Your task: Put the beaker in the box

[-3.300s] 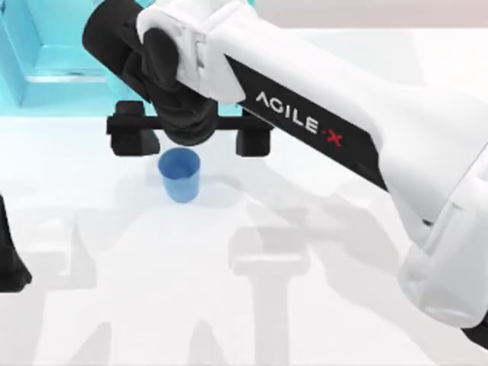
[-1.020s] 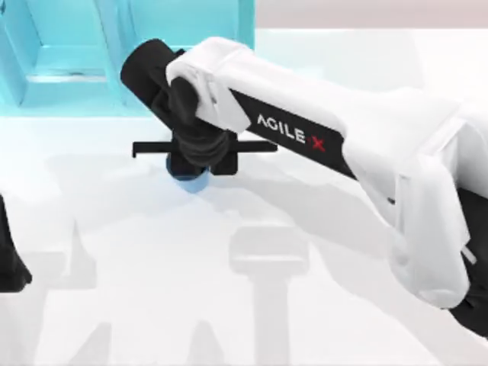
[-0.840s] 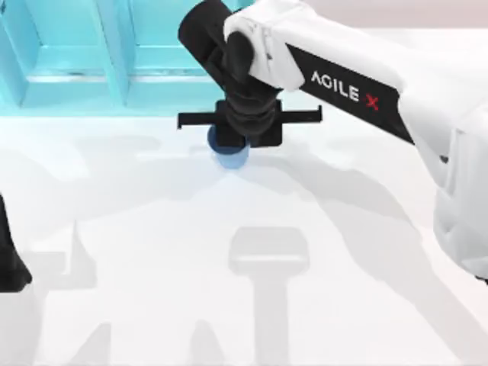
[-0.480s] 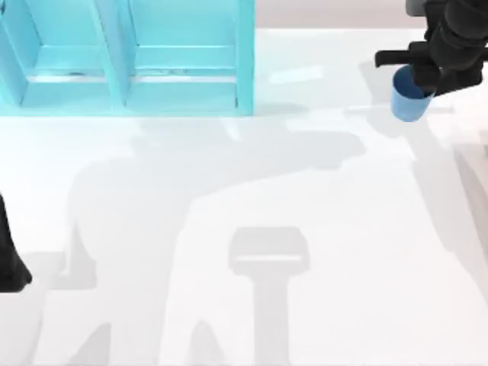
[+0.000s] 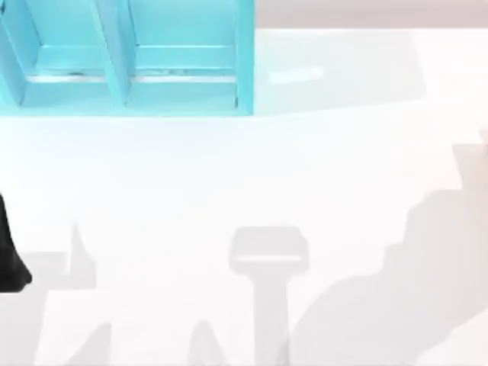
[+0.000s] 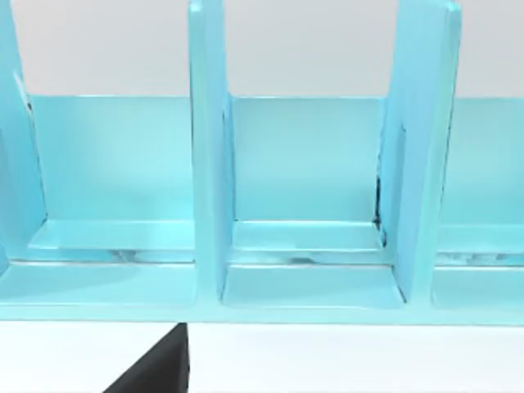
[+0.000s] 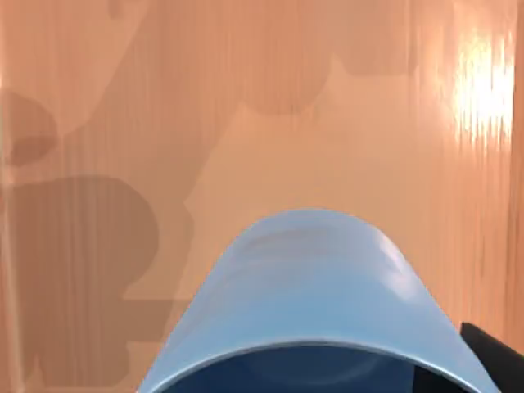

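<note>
Beaker (image 7: 315, 295) hangs over a wooden floor (image 7: 246, 106), right hand's grip unclear; blue rack stands far left.

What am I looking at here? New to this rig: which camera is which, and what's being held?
It's a pair of AgileX arms with two-finger grippers at a white table. The top view looks straight down: a light blue open-fronted rack with dividers stands at the far left, and the parked left arm is the dark shape at the left edge. The left wrist view looks into the rack's compartments. The right wrist view shows the blue beaker close up against an orange wood-grain surface, apparently carried by the right arm.
</note>
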Robot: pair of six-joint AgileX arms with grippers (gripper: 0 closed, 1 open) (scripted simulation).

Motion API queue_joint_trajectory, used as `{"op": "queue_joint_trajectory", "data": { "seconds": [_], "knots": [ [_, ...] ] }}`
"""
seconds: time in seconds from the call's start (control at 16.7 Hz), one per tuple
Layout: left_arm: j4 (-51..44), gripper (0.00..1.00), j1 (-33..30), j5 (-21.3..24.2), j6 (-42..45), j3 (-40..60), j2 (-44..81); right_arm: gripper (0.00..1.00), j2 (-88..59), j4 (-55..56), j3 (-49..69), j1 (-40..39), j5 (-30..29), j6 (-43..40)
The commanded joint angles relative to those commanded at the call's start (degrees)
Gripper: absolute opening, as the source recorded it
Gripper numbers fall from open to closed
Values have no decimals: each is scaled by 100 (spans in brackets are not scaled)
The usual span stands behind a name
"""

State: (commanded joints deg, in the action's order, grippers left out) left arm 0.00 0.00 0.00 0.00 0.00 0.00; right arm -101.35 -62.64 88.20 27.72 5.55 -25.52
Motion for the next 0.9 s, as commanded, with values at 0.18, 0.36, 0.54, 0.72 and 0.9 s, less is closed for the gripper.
{"op": "queue_joint_trajectory", "data": {
  "seconds": [0.18,0.36,0.54,0.72,0.9],
  "knots": [
    [0,100,0,0,0,0,0,0,630,-1,-617,648,384,-645],
    [0,100,0,0,0,0,0,0,749,3,-736,769,478,-764],
    [0,100,0,0,0,0,0,0,724,2,-720,749,462,-754],
    [0,100,0,0,0,0,0,0,703,192,-882,708,451,-710],
    [0,100,0,0,0,0,0,0,648,527,-1142,650,441,-656]
  ]
}}
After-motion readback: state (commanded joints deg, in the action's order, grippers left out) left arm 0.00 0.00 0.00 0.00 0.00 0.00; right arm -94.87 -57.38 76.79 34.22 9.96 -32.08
